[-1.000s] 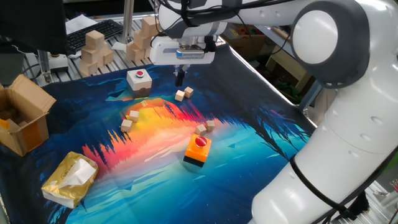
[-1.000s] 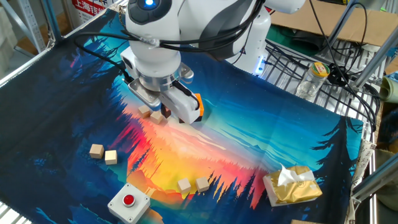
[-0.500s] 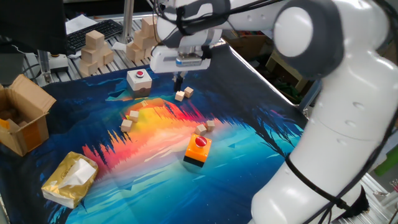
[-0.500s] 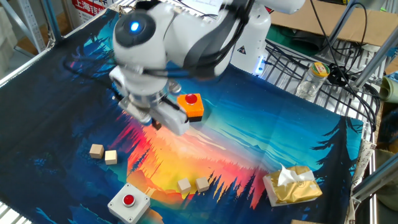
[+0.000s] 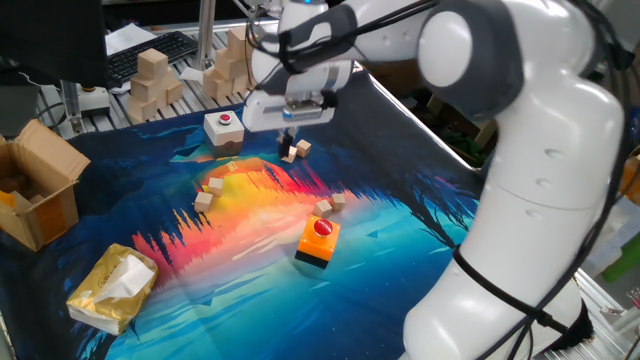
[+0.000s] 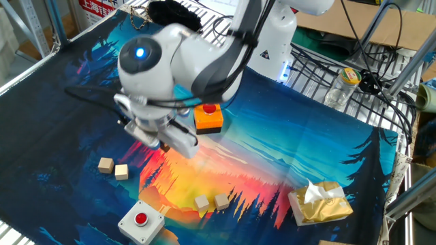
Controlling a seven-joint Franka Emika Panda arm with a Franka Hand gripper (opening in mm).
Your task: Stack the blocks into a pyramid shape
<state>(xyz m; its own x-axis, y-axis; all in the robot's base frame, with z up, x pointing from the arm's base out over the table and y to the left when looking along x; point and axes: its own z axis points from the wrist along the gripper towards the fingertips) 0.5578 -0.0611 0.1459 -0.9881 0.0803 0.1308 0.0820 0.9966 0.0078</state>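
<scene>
Gripper (image 5: 290, 137) fingertips too small and dark to read in one fixed view; jaw gap not readable. In the other fixed view, mostly hidden under arm's wrist housing (image 6: 160, 68), motion-blurred. Pair of blocks near orange button box (image 6: 208, 116) also covered by arm there; box w/ red button showing. Cardboard box (image 5: 35, 190) cut off at left edge. Large wooden blocks (image 5: 152, 80) at back partly behind frame post. White button box (image 6: 139, 221) clipped at bottom edge.

Arm bent low, tool (image 5: 289, 135) pointing down
</scene>
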